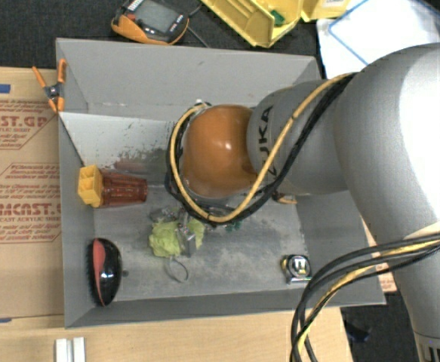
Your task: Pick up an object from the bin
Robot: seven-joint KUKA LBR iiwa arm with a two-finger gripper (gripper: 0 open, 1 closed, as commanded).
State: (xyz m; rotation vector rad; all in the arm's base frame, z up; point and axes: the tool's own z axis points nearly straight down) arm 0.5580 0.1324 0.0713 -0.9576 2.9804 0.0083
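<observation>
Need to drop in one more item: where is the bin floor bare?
Bare floor lies between the green crumpled lump and the tape measure, and between the red bottle and the mouse. The middle is crowded: the arm hangs over the lump.

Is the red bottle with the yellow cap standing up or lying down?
Lying down. The red bottle with the yellow cap rests on its side, cap pointing left.

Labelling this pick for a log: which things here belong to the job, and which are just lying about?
In the job: gripper; crumpled yellow-green thing right by it, mid-bin; grey bin.
Lying about: red jar with yellow cap, left; black-and-red computer mouse, lower left; tape measure, lower right.
</observation>
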